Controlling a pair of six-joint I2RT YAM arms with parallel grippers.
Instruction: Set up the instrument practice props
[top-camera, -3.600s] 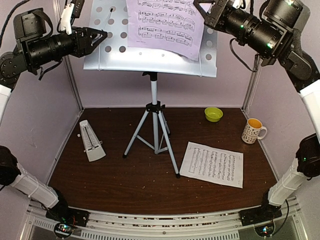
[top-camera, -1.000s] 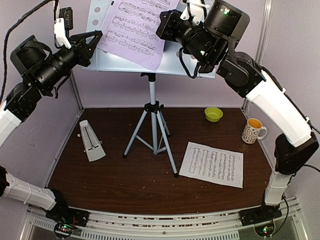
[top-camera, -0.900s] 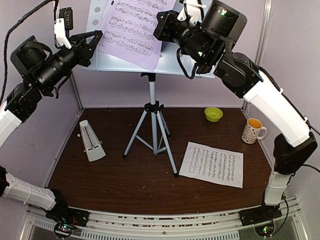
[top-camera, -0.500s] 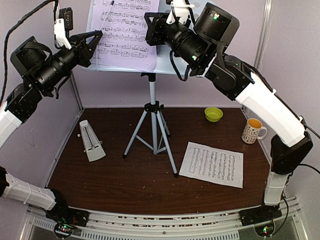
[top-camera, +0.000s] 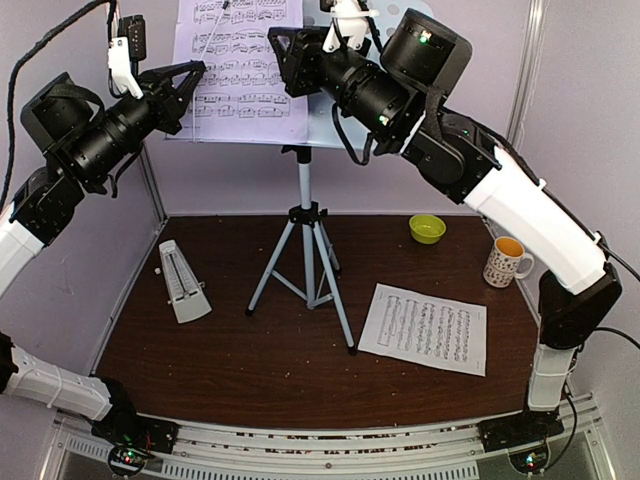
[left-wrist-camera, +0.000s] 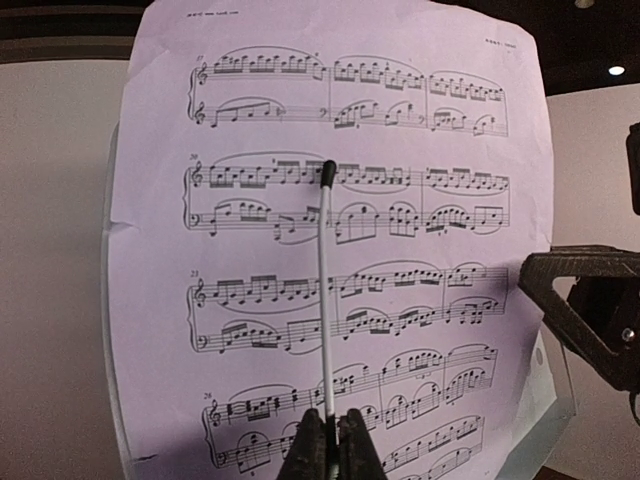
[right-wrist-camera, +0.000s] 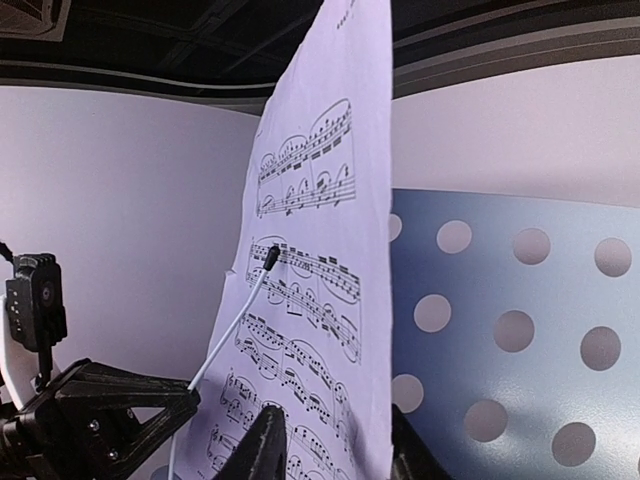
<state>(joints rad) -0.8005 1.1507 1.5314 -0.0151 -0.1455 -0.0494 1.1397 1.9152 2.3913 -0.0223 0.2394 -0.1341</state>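
Note:
The pale perforated music stand (top-camera: 318, 128) stands on its silver tripod (top-camera: 309, 250) at mid table. One sheet-music page (top-camera: 240, 60) stands upright on the left of its desk. My left gripper (top-camera: 200, 72) is shut on the stand's thin white retaining wire (left-wrist-camera: 326, 290), which lies across the page (left-wrist-camera: 420, 250). My right gripper (top-camera: 282, 45) is open, its fingers on either side of the page's right edge (right-wrist-camera: 320, 200), in front of the desk (right-wrist-camera: 520, 300). The second page (top-camera: 425, 328) lies flat at the right. The grey metronome (top-camera: 183, 282) stands at the left.
A yellow-green bowl (top-camera: 427, 228) sits at the back right and a patterned mug (top-camera: 506, 262) stands by the right wall. Pale walls enclose the dark wooden table (top-camera: 250, 370) on three sides. Both arms reach high around the stand's desk.
My right gripper has moved left along the desk, and the page went from tilted at the right to upright at the left. My left gripper came in early on, then held still.

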